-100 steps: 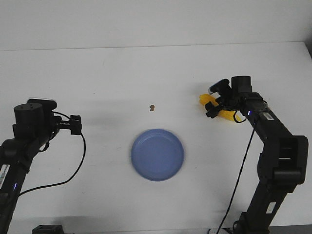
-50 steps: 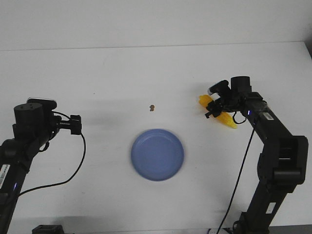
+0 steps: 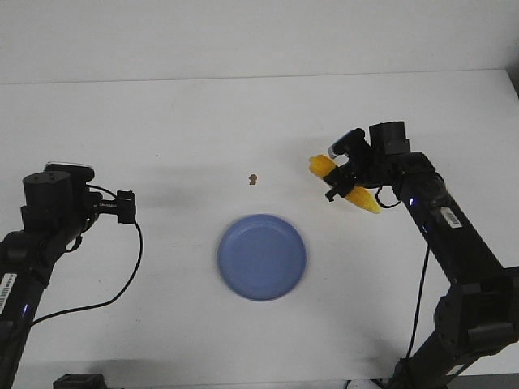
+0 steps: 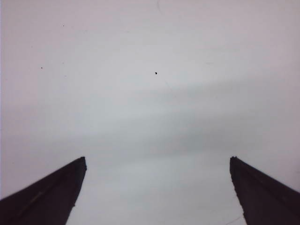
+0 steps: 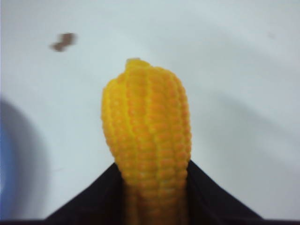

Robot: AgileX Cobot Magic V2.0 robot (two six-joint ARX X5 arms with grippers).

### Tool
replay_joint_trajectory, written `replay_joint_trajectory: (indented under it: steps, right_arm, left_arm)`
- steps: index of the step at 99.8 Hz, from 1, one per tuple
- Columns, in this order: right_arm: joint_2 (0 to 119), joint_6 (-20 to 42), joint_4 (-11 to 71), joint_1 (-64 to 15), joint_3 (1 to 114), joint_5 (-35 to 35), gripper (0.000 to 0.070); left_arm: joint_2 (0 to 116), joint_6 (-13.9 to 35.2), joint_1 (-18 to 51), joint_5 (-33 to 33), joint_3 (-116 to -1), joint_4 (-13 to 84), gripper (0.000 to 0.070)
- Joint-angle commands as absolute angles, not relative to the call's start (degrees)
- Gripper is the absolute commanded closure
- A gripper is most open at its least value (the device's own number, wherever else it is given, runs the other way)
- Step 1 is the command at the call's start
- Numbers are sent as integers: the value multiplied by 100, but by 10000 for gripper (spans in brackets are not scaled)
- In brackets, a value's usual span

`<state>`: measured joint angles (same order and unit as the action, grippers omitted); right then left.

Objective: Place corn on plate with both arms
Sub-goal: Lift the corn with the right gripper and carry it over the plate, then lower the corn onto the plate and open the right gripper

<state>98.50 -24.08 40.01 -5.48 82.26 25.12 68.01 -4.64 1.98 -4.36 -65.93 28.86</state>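
Yellow corn point(image 3: 345, 181) in raised right gripper point(image 3: 339, 183); left gripper point(image 4: 154, 187) agape

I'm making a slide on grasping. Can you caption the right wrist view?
Right gripper clamps the yellow corn above the white table, blue plate edge at one side.

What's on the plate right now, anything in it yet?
Nothing: the plate shows bare blue all over in the front view. The corn is off to its right, clamped in the right gripper. The table beneath the plate is bare.
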Motion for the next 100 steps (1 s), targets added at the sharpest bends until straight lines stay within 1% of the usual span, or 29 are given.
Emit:
replay_joint_trajectory:
  steps: [1,17,28,37,51,64,90,100]
  right_arm:
    - [9802,-2309,4128,-825,8331,2521,643]
    - [9719,-1916,4362,-1616,8331,2331,643]
    - [9725,-1881,4501,-2193,8329,2095,641]
    - [9727,-1813,4528,-2650,8329,2047,640]
    - [9782,-1737,4613,-3105,8326,1769,640]
    - [9983,-1710,4657,-3315,8322,1747,640]
    - [10407,-1505,4648,-3385,8322,1756,636]
    - [10475,-1474,4670,-3393,8322,1785,601]
  left_arm:
    - [6853,-515,183,-423,-6670,2840,75]
    - [6853,-515,183,-423,-6670,2832,75]
    - [6853,-517,183,-423,-6670,2821,75]
    - [6853,-515,183,-423,-6670,2821,75]
    - [6853,-515,183,-423,-6670,2821,75]
    - [6853,-513,183,-423,-6670,2821,75]
    - [6853,-508,183,-425,-6670,2834,75]
    - [6853,-508,183,-425,-6670,2836,75]
